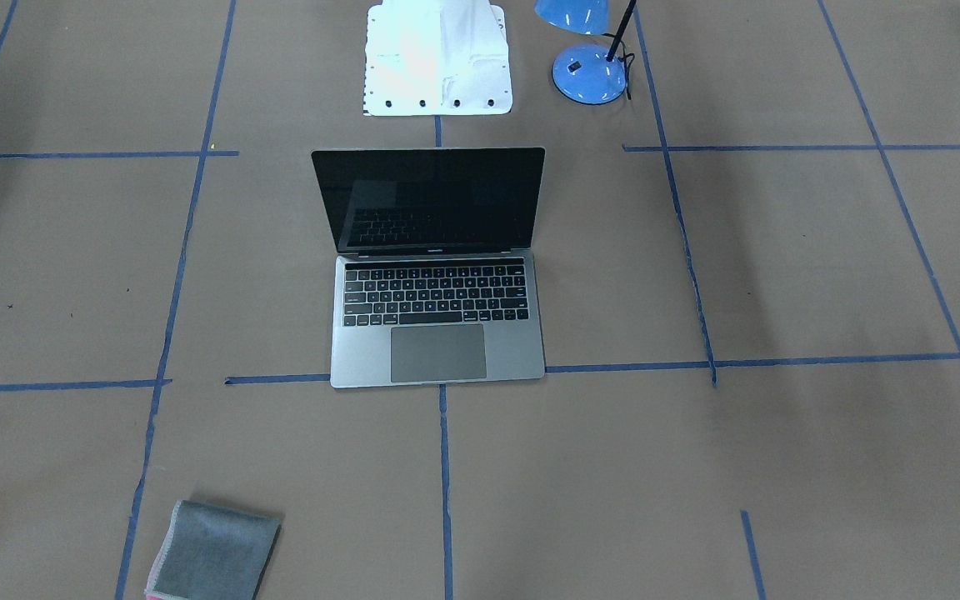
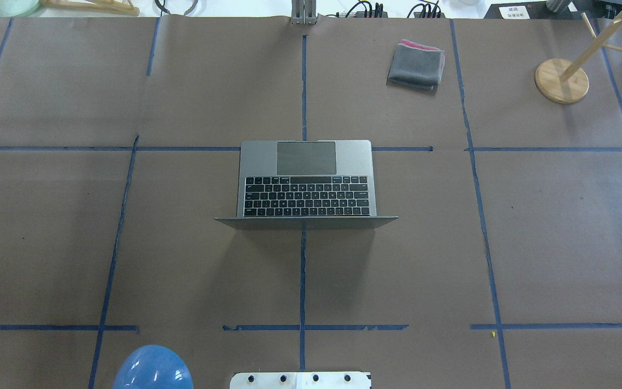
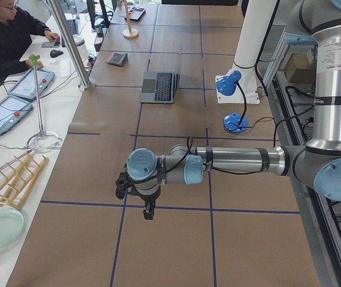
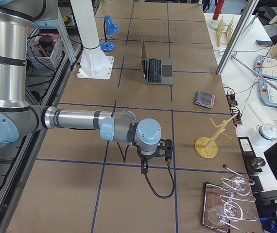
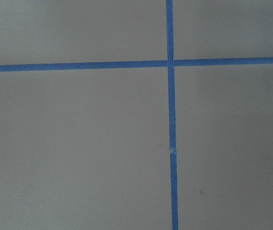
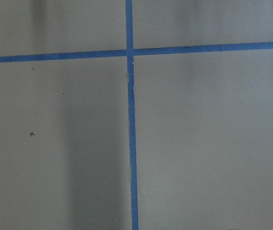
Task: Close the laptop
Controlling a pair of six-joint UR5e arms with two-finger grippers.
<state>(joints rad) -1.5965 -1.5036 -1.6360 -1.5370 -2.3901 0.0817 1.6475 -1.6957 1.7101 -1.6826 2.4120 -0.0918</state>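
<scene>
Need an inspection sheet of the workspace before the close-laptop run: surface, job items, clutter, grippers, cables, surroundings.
Surface: table covered in brown paper with a blue tape grid.
Job's things: laptop open, lid raised, screen dark, mid-table, nothing touching it.
Clutter: folded grey cloth, blue desk lamp and wooden stand, all apart from the laptop.
Grippers: left gripper and right gripper hang over bare table at opposite ends, far from the laptop; open or shut cannot be told.
Cables: black cable loops down from the right wrist.
Surroundings: operator seated at the side bench.
</scene>
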